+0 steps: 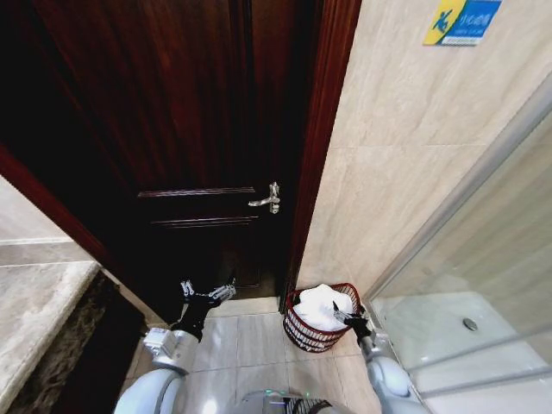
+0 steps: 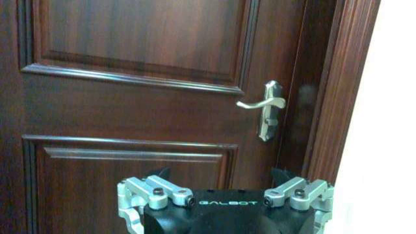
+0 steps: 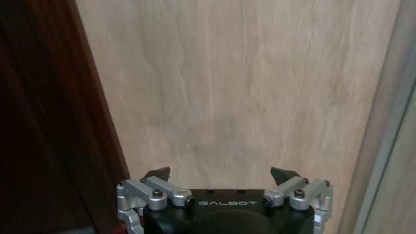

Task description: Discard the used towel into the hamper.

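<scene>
With the white towel (image 1: 323,306) already lying in the wicker hamper (image 1: 301,330) by the door frame, I'd lift my empty, spread right gripper (image 1: 349,320) straight clear of its rim, left gripper (image 1: 207,291) idling open.

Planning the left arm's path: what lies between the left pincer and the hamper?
Head view: bare floor tile and the door frame's foot separate the left pincer from the hamper.

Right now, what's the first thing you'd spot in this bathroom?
The white towel heaped in the reddish hamper, on the floor by the tiled wall, beside the big dark door with its silver handle. The right gripper, open, hangs at the hamper's rim; the left gripper, open, faces the door.
</scene>
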